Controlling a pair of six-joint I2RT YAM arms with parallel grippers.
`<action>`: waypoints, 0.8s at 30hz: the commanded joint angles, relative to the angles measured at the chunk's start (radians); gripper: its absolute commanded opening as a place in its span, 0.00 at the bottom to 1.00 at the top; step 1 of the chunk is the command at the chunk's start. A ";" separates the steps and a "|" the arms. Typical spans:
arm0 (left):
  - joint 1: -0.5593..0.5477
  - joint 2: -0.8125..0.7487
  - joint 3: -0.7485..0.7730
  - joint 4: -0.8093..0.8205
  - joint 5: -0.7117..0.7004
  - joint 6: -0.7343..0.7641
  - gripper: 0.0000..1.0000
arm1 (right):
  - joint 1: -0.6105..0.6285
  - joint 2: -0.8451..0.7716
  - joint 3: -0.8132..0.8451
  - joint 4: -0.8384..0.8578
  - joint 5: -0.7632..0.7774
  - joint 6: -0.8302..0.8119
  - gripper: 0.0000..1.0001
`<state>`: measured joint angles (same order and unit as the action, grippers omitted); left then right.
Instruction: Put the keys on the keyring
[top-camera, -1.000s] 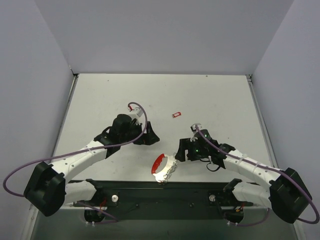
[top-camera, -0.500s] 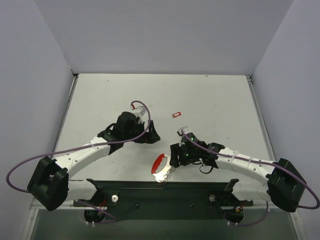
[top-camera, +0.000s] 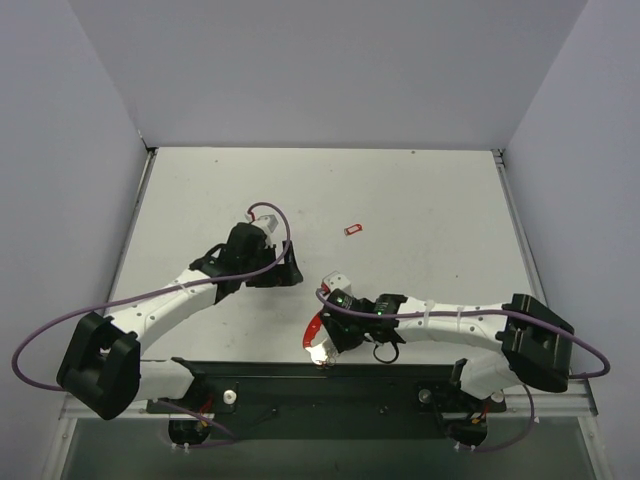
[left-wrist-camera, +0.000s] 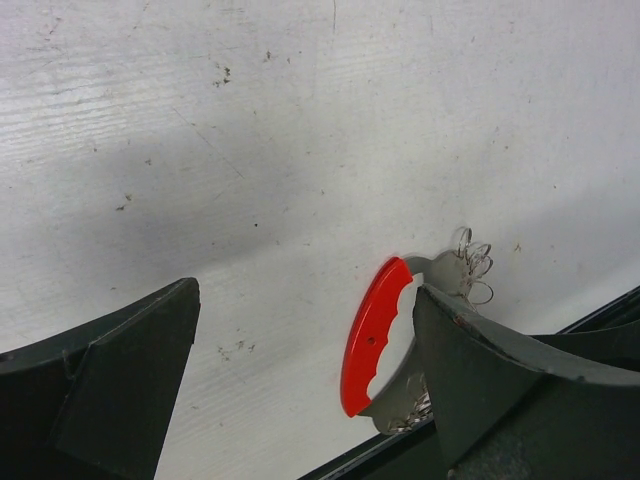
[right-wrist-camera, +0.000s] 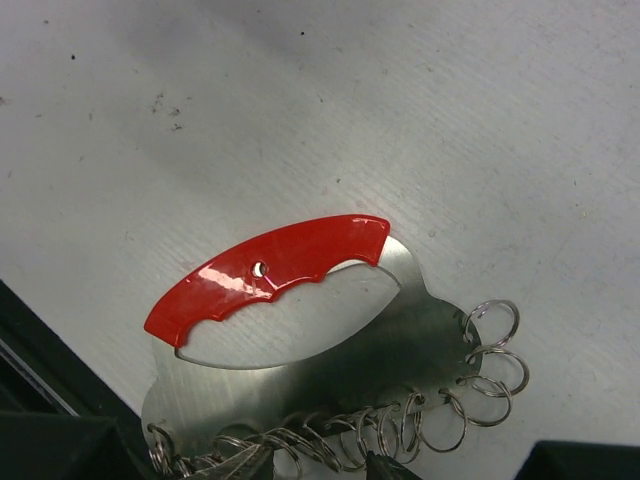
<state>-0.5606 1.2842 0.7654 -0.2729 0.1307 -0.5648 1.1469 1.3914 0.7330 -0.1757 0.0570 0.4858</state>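
Left jaws: wide apart and empty; in the left wrist view they frame bare counter (left-wrist-camera: 250, 150), with the keyring (left-wrist-camera: 372, 335) at lower right, just beside one finger
Right jaws: low over the keyring at lower centre of the top view; I cannot tell how far apart they stand, as the right wrist view shows only dark slivers of them along its bottom edge, and no grip shows
Keyring: red curved clip on a flat silver plate (right-wrist-camera: 330, 350), with wire rings (right-wrist-camera: 490, 350) bunched along the plate's lower and right sides; it lies at the counter's near edge, by the black frame (top-camera: 380, 385)
Keys: tiny red tag (top-camera: 351, 230) at upper centre of the top view, flat on the counter, well apart from the keyring and both sets of jaws
Risk, edge: a nudge from the right jaws could slide the keyring off the counter onto the frame
Risk, grip: the plate is thin and flat, so the jaws may skid over it or pinch only loose rings, leaving the clip to swing
Risk, tag: small and flat, so it is likely hard to pinch and easy to flick away
Writing: none readable; the clip shows only a small round hole and a scalloped inner edge, and the tag is too small to read
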 joint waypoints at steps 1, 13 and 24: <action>0.010 -0.028 -0.009 0.000 0.006 0.013 0.97 | 0.024 0.032 0.062 -0.079 0.110 0.007 0.40; 0.010 -0.022 -0.020 0.006 0.017 0.013 0.98 | 0.027 0.081 0.045 -0.067 0.113 0.019 0.25; 0.010 -0.020 -0.026 0.004 0.017 0.017 0.98 | 0.043 -0.060 0.031 -0.039 0.095 0.007 0.28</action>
<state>-0.5552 1.2827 0.7353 -0.2802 0.1356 -0.5636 1.1725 1.3911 0.7563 -0.2062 0.1440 0.4969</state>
